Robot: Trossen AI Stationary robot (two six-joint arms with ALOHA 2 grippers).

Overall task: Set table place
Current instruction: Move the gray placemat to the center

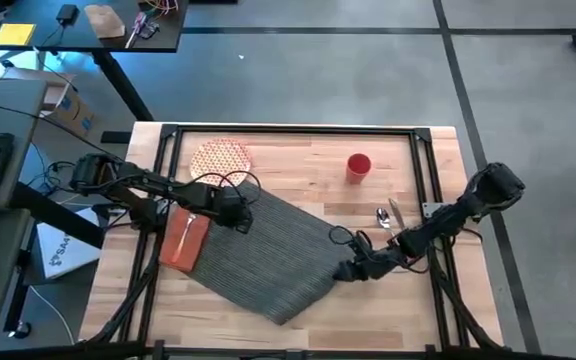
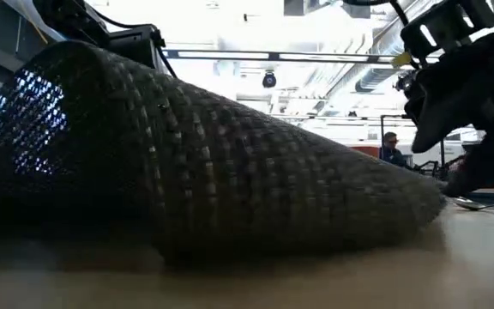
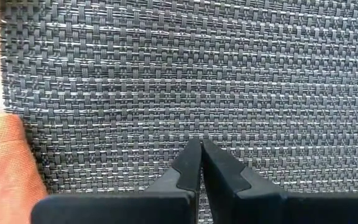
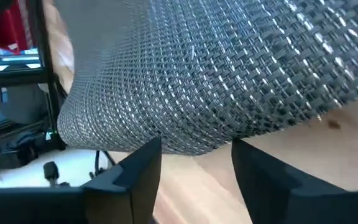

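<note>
The left gripper point(image 3: 200, 144) was clenched right over the placemat point(image 1: 263, 255), its two dark fingers point(image 3: 188, 167) pinched together on nothing, with the grey weave beneath them, up at the mat's corner nearest the orange napkin point(image 1: 183, 240). Over on the other side, the right gripper point(image 4: 196, 163) had its jaws spread apart at the mat's opposite edge, the fabric sitting just ahead of the gap, not pinched as far as I could see. The mat itself lay skewed across the middle of the wooden table point(image 1: 298, 160), and from table level it humped up like a tent point(image 2: 195, 163), high at one end and sloping down to the boards at the other. The napkin touched the mat's left edge. A red-patterned plate point(image 1: 220, 158) sat behind them, a red cup point(image 1: 358, 166) stood well apart toward the back, and a spoon point(image 1: 383, 215) lay near the right arm.
</note>
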